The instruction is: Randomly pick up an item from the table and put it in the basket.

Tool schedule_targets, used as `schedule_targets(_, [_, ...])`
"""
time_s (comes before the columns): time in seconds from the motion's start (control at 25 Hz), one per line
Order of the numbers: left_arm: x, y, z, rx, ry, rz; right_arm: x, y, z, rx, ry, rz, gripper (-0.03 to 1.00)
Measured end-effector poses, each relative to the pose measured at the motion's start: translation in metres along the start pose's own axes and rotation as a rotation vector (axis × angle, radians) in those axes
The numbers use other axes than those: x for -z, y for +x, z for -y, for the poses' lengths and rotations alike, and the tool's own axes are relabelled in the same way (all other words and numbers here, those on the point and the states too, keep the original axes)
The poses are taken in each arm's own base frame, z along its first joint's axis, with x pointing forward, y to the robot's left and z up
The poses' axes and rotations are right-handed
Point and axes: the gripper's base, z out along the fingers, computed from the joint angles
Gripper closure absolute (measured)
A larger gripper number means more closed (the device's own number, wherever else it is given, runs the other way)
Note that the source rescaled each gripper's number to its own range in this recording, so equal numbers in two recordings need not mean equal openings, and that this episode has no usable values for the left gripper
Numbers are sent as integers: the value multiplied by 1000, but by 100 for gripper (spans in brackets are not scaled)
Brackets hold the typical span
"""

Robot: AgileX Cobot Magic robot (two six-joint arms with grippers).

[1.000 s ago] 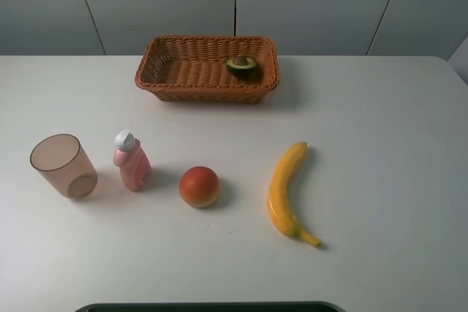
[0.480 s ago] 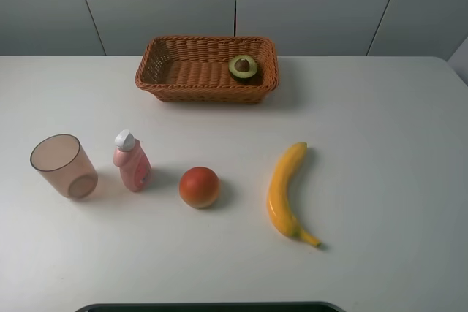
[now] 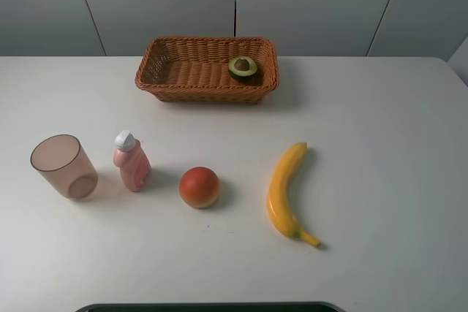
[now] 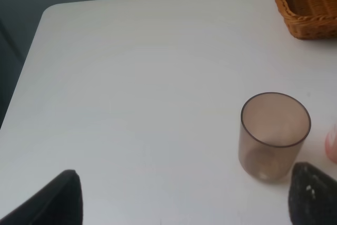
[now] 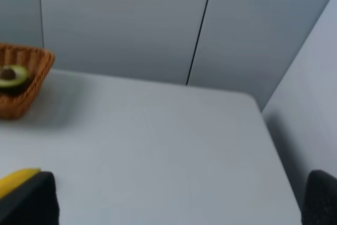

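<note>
**Operator:** I've got the avocado half (image 3: 243, 67) sitting inside the basket (image 3: 175, 72), tucked into its right end, cut face up with the pit showing. The basket is at the far side of the table (image 3: 380, 151), about centre.

**Spotter:** And the arms?

**Operator:** Neither arm shows from the high camera. On the left wrist feed I see both fingertips of the left gripper (image 4: 189, 196) — spread wide, nothing between them but bare tabletop. The tinted cup (image 4: 274, 135) stands upright just beside one fingertip, not touching as far as I can tell.

**Spotter:** Right side?

**Operator:** The right gripper (image 5: 179, 201) is wide apart too, dark fingertips (image 5: 29, 198) at either edge of its picture, holding nothing. That feed is blurred, but I can make out the avocado half in the basket's corner and the banana tip (image 5: 16, 178) by one finger.

**Spotter:** Rest of the table?

**Operator:** Near row, left to right — cup (image 3: 63, 166), pink bottle (image 3: 131, 161) with a white cap, red-orange fruit (image 3: 199, 187), then the banana (image 3: 284, 191) lying well apart on the right.
</note>
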Motion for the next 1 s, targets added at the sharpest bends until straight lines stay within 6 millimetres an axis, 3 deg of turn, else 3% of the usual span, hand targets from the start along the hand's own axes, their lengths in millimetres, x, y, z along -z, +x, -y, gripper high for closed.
schedule_targets(0.48, [0, 0, 0, 0, 0, 0, -51, 40, -9, -85, -85, -179, -3])
schedule_targets(1.0, [0, 0, 0, 0, 0, 0, -55, 41, -5, -122, -31, -168, -3])
